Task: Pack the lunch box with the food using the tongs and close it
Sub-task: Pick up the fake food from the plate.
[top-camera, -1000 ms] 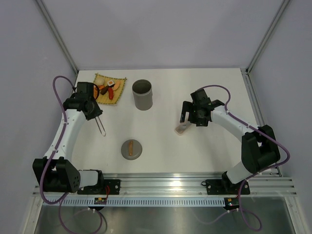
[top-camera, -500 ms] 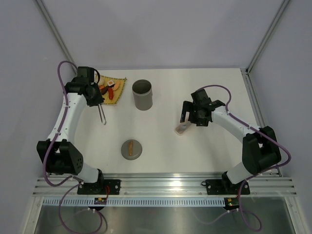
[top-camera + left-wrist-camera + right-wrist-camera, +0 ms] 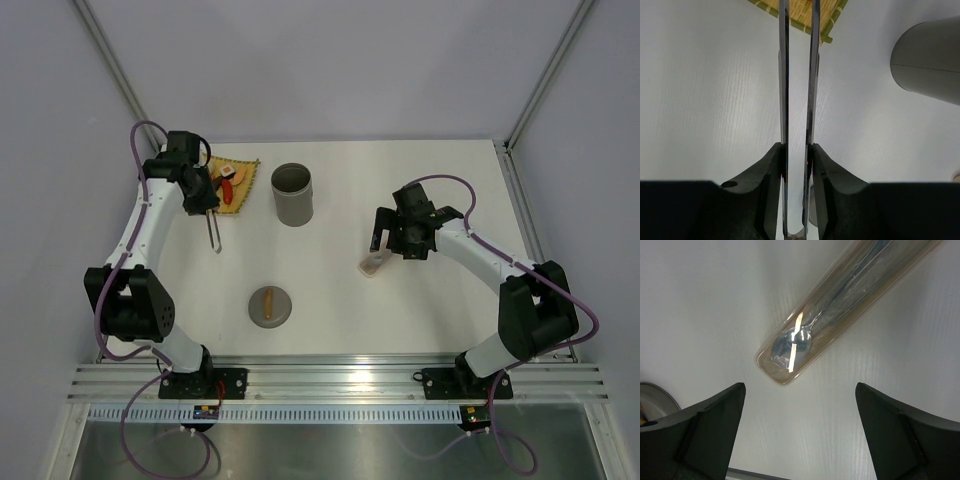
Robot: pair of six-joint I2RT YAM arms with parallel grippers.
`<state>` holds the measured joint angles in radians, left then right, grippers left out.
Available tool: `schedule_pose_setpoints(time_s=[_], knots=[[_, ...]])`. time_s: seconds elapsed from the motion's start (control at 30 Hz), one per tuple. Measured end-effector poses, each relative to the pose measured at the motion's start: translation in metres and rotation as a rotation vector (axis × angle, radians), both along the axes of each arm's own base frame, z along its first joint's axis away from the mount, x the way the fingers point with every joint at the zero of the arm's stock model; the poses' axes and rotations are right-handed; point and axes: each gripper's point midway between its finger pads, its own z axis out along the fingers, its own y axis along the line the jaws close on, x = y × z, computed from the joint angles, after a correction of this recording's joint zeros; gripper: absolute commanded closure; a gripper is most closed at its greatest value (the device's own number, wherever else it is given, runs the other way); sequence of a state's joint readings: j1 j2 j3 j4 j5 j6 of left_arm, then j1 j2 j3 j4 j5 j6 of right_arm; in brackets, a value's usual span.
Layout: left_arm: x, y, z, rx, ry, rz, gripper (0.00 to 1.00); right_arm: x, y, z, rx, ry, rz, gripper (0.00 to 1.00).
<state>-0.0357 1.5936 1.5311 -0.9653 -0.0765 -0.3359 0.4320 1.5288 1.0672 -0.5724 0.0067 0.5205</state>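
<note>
Left wrist view: the left gripper (image 3: 796, 148) pinches the tongs (image 3: 784, 75) near their joined end; their long thin arms point toward the woven mat (image 3: 798, 7), where the food (image 3: 228, 185) lies; the lunch box (image 3: 930, 60) stands off to their right; this arm is nearest.

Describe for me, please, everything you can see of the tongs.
The tongs are two slim, shiny metal arms, nearly parallel with a narrow gap, joined by a curved bend at the end nearest the wrist camera. The left end effector pinches them from both sides. In the wrist view their far ends run past the frame's top, over the woven mat's corner.
</note>
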Motion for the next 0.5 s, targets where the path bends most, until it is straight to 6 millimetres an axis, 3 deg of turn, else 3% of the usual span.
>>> schedule_pose_setpoints(time_s=[0.5], knots=[[0.000, -0.011, -0.005, -0.009, 0.014, -0.048, 0.63, 0.000, 0.000, -0.004, -0.005, 0.012, 0.000, 0.01]])
